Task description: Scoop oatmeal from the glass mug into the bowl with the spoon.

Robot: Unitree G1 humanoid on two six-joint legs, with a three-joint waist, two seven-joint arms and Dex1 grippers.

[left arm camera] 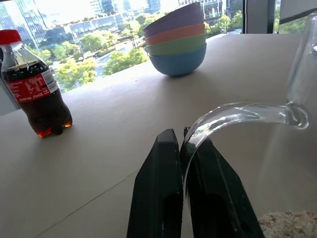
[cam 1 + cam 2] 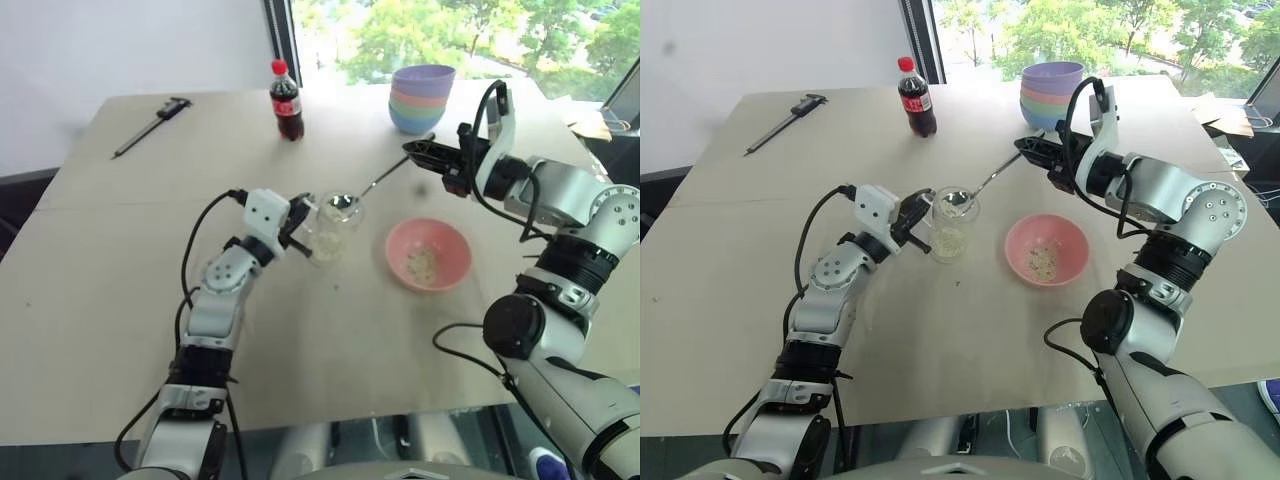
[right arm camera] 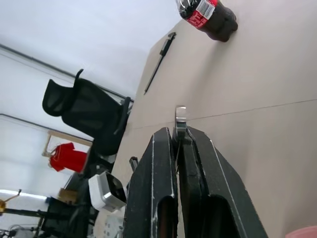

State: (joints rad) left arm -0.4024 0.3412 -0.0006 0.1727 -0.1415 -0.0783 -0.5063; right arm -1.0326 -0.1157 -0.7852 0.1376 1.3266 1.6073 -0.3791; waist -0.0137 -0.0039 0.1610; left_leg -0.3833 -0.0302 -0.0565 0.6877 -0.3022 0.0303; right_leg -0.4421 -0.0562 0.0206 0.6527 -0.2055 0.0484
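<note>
Right, nearest you on the table [image 2: 120, 330]: your L gripper [image 2: 300, 222] has its jaws pinched together on the handle of the glass mug [image 2: 330, 228]. The L wrist view shows the clear handle caught between the two black fingers [image 1: 158, 198]. The mug stands upright on the table, near the middle and just R of that gripper. Inside it, at the bottom, sits some oatmeal [image 1: 290, 223], pale and flaky.

Beside the mug on the R, apart from it, is the pink bowl [image 2: 429, 254]. It lies flat on the table w/ a small scatter of flakes in its centre.

The spoon [image 2: 980, 186] runs on a slant from the mug's mouth up and R. Its rounded end is at the mug's rim, over the opening; can't tell if it touches the glass. Your R gripper [image 2: 1028, 148] is clamped shut on the handle end, held in the air above the table, fingers aimed L toward the mug. The R wrist view shows a bit of silver handle poking out between the closed fingers [image 3: 158, 173].

Farther back: the cola bottle [image 2: 285, 100] w/ red cap stands upright, behind the mug. R of it, at the far edge, is the stack of pastel bowls [image 2: 421, 98], purple on top. Far L corner has the dark caliper [image 2: 152, 126] lying flat, well apart from everything else.
</note>
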